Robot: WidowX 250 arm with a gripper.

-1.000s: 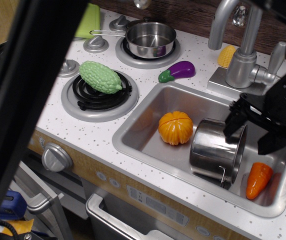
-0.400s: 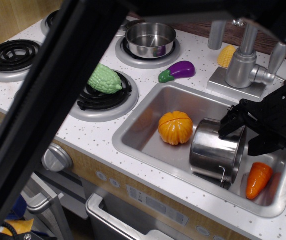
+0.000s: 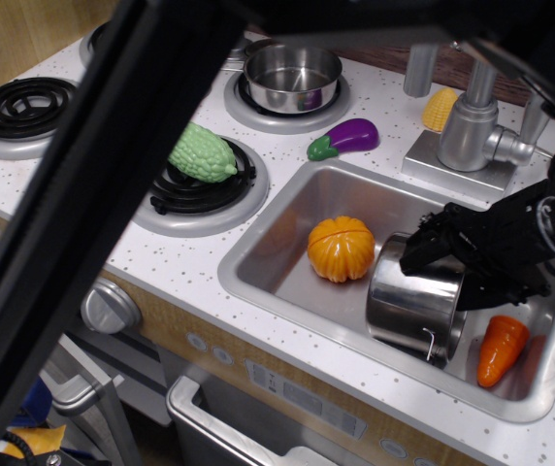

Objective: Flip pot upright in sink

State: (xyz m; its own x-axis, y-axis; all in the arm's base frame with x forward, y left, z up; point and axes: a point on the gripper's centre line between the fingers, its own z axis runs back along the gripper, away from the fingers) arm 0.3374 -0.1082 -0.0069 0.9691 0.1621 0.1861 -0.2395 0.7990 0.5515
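Observation:
The shiny steel pot (image 3: 408,306) lies on its side in the right half of the silver sink (image 3: 282,248), its mouth facing right and a wire loop handle at its lower edge. My black gripper (image 3: 452,272) reaches in from the right. Its jaws are spread, one finger over the pot's upper wall and the other down by the mouth, so they straddle the rim. The rim itself is mostly hidden behind the fingers.
An orange pumpkin (image 3: 341,249) sits left of the pot and an orange carrot (image 3: 501,349) right of it, both in the sink. The faucet (image 3: 472,126) and a corn cob (image 3: 440,109) stand behind. An eggplant (image 3: 345,138), a handled pan (image 3: 292,76) and a green gourd (image 3: 203,153) are on the stove side. A dark arm link (image 3: 113,194) blocks the left foreground.
My gripper has moved left and down, from beside the pot's mouth to over its rim. The pot has barely shifted. The dark arm link swung across the left view.

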